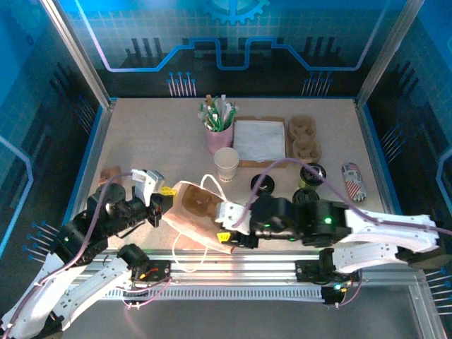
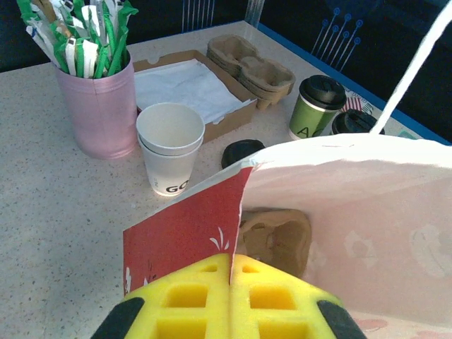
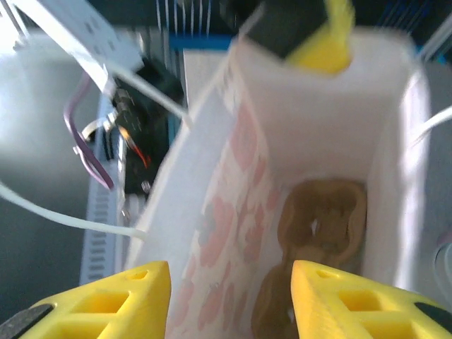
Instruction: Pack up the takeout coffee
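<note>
Speckled beige table (image 1: 155,141): at left, the left gripper (image 2: 231,282) is clenched on the rim of the paper bag (image 1: 191,215), which holds a cardboard carrier (image 3: 321,226). Behind the bag, the takeout coffee (image 1: 227,164) stands upright well to the right of the pink cup (image 1: 219,136). The right gripper (image 3: 229,296) sits at the bag's mouth, fingers spread, grasping nothing.

Cup carrier (image 1: 200,204) in bag (image 1: 185,226); paper cup (image 1: 227,164) behind bag, right of stick cup (image 1: 219,135).

The left arm reaches from the lower left toward the frame's centre. Its pincer (image 1: 159,206) has its yellow pads (image 2: 198,296) pressed together on the edge of the paper bag (image 2: 353,205). The right arm stretches leftward from the lower right, and its pincer (image 1: 224,224) has its fingers (image 3: 120,296) spread apart.
</note>
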Controlling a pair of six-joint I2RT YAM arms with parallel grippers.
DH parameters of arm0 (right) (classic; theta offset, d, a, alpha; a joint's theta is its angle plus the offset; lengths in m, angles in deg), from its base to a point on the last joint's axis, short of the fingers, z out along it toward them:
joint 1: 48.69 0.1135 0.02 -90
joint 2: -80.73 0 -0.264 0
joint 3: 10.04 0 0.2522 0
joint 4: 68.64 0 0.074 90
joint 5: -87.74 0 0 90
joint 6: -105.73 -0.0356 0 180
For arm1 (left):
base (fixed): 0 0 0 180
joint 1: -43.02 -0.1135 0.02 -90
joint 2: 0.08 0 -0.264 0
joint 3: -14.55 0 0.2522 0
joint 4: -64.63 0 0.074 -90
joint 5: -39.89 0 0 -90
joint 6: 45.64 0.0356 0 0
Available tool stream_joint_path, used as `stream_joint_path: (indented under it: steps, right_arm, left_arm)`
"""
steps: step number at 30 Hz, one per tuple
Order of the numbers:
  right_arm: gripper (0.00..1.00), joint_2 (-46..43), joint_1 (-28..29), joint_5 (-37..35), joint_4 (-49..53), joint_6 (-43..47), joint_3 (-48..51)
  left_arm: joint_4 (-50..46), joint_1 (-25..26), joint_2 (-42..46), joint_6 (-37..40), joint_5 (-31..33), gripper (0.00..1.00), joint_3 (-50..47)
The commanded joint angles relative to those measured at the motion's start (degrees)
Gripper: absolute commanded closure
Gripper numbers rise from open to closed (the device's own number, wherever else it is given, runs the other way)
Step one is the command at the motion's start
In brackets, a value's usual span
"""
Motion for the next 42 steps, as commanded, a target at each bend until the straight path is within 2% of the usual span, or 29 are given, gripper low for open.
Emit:
stream_joint_path:
  steps: [1,8,13,22,31,34,40,42]
  right_arm:
    - [0.49,-1.7,0.6,5.9,-4.2,0.6,1.1]
    - [0.41,-4.0,3.3,9.3,-10.3,2.9,6.3]
    - [0.39,-7.2,3.3,10.3,-15.0,3.7,9.8]
    - [0.40,-6.9,3.1,11.8,-13.3,5.1,8.4]
    - [0.49,-6.0,3.1,17.8,-7.8,2.2,3.9]
    - [0.57,-3.8,3.2,20.8,-5.9,1.3,1.1]
    - [0.62,-0.6,5.2,19.7,-2.5,2.7,-2.9]
    - [0.62,-0.2,5.5,20.0,-1.7,2.8,-3.9]
  left_arm:
    - [-0.8,1.1,1.0,2.4,2.0,1.00,1.8]
    - [-1.3,1.3,0.4,4.4,1.0,1.00,8.3]
    - [-1.2,1.3,-0.4,8.3,-3.2,1.00,9.7]
    - [-3.7,1.3,-5.8,5.4,-2.3,1.00,12.6]
    - [-4.7,1.5,-8.7,1.6,-1.6,1.00,12.7]
    - [-4.1,1.9,-9.5,0.0,-1.3,1.00,12.0]
    - [-3.9,5.2,-12.6,-2.4,3.4,1.00,11.8]
    - [-4.4,6.5,-14.0,-3.6,6.6,1.00,12.1]
